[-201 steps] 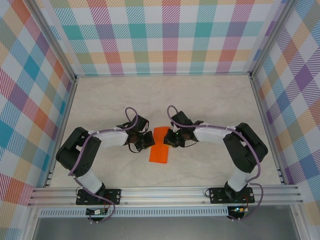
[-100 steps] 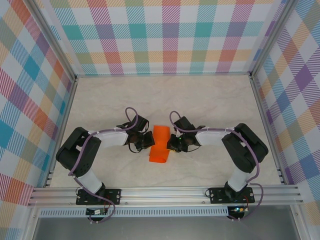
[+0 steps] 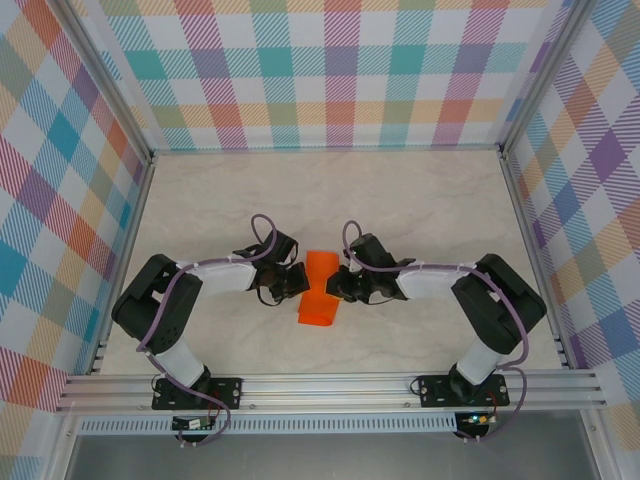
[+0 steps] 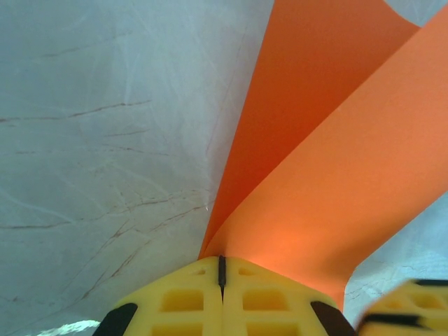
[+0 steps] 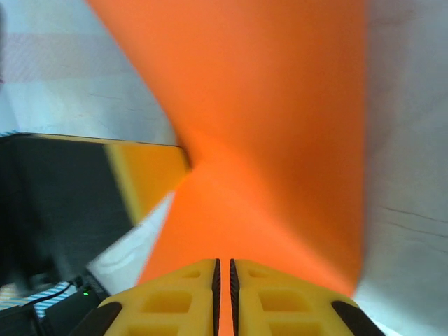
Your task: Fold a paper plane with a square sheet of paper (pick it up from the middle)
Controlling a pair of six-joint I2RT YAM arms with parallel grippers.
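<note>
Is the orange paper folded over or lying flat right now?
Folded over, not flat: the orange paper shows two layers converging at the left gripper, which is shut on it.

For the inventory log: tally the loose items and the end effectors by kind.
Orange paper sheet: 1
End effectors: 2 (left end effector, right end effector)
Total: 3

The square sheet of paper (image 3: 320,290) lay near the middle of the table (image 3: 420,200), slightly toward 6 o'clock. The left gripper (image 3: 297,282) met its edge at 9 o'clock and the right gripper (image 3: 340,284) its edge at 3 o'clock (only the left one clamped onto the sheet), with the paper between them.
</note>
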